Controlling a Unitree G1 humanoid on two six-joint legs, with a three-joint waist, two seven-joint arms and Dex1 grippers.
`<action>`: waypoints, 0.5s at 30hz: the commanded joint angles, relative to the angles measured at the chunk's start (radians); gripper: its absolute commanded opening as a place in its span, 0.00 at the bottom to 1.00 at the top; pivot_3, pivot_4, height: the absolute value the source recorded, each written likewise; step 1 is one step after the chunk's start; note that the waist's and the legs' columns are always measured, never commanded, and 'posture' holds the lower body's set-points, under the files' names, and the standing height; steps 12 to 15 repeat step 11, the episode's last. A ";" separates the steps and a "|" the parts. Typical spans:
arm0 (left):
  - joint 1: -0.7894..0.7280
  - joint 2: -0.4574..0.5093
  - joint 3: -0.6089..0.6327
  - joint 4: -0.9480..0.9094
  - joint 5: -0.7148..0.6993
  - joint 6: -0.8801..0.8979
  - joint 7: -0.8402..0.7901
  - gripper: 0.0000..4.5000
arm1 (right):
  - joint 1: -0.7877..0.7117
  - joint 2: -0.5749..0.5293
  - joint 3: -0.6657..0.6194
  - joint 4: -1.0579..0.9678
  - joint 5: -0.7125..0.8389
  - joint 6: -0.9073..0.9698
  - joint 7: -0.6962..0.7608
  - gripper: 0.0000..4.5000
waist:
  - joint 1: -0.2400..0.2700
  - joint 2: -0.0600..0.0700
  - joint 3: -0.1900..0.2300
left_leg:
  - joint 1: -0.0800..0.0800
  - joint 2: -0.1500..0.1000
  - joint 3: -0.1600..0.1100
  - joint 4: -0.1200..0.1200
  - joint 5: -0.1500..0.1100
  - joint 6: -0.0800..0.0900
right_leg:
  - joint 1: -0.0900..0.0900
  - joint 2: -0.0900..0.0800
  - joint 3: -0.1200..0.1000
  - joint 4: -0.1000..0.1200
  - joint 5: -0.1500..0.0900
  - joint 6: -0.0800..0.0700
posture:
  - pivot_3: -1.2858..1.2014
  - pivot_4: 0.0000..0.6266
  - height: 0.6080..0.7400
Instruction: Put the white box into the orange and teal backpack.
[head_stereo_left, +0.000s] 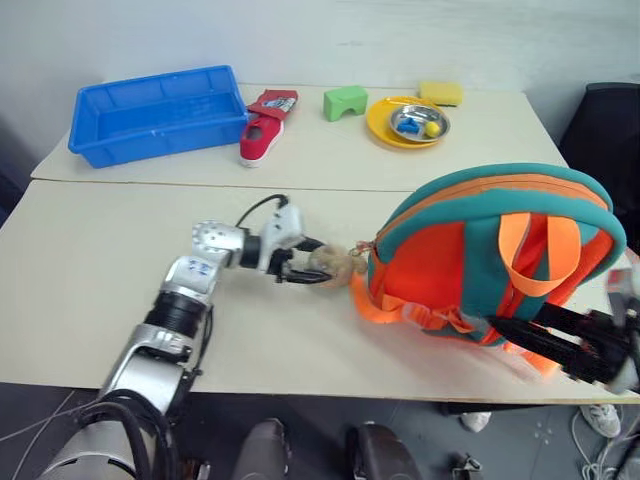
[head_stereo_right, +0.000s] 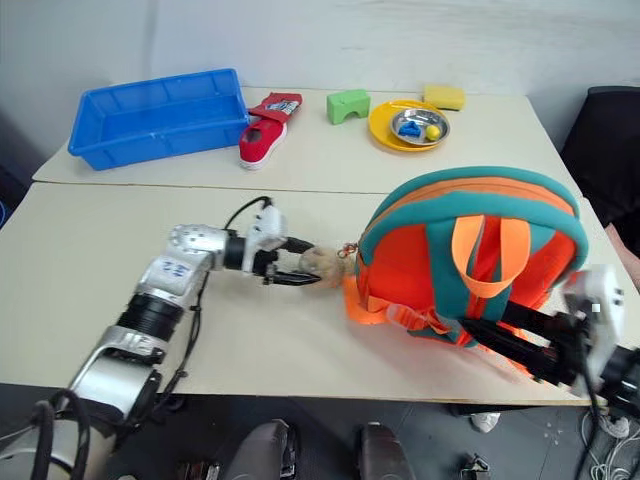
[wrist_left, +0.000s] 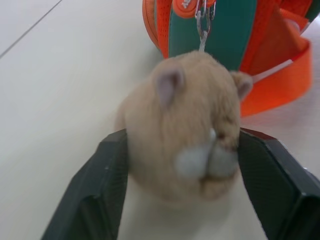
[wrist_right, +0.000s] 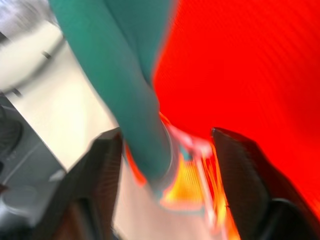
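Left wrist view: the left gripper (wrist_left: 182, 185) has its two black fingers (wrist_left: 95, 185) spread wide, one on each side of the beige plush toy (wrist_left: 185, 120). The toy sits between them, its fur against or just beside the inner faces; whether it is pinched cannot be told. A short metal chain (wrist_left: 202, 25) joins the toy to the orange and teal backpack (wrist_left: 225, 35) just beyond it.

In the head views the left gripper (head_stereo_left: 300, 262) reaches across the near table (head_stereo_left: 90, 290), pointing toward the backpack (head_stereo_left: 470, 250), which lies on its side on that table with its orange straps (head_stereo_left: 535, 250) and handle facing up and toward the robot. The toy (head_stereo_left: 328, 262) lies at the backpack's left edge.

The right gripper (head_stereo_right: 520, 350) is at the backpack's near right corner, by the table's front edge. In the right wrist view its fingers (wrist_right: 100, 185) stand apart, with the backpack's teal trim (wrist_right: 135, 110) and a bit of orange strap between them; a grip cannot be told.

The white box cannot be made out.

On the far table (head_stereo_left: 300, 150) are a blue tray (head_stereo_left: 155, 112), a red shoe (head_stereo_left: 262, 128), a green block (head_stereo_left: 345, 102), a yellow sponge (head_stereo_left: 441, 92) and a yellow plate (head_stereo_left: 385, 125) carrying a small metal bowl (head_stereo_left: 418, 122).
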 joint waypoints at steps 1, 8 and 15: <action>-0.025 0.075 0.097 -0.083 -0.145 0.159 -0.107 0.99 | 0.030 -0.057 -0.188 0.168 -0.056 -0.017 0.146 0.89 | -0.002 0.000 0.000 | 0.000 0.000 0.000 0.000 0.000 0.000 | 0.000 0.000 0.000 0.000 0.000 0.000 | 0.52 0.24 1.00; -0.171 0.277 0.208 0.024 -0.234 0.315 -0.216 1.00 | 0.033 -0.181 -0.333 0.514 -0.211 -0.063 0.319 0.99 | -0.002 0.000 0.000 | 0.001 0.000 0.000 -0.003 0.000 0.000 | 0.000 0.000 0.000 -0.002 0.000 -0.001 | 0.52 0.24 1.00; -0.173 0.269 0.202 0.028 -0.208 0.264 -0.198 1.00 | -0.037 -0.165 -0.292 0.536 -0.221 -0.069 0.290 0.99 | -0.001 0.002 0.000 | 0.002 -0.002 0.001 -0.004 0.000 0.000 | 0.001 -0.001 0.001 -0.003 0.000 -0.001 | 0.52 0.24 1.00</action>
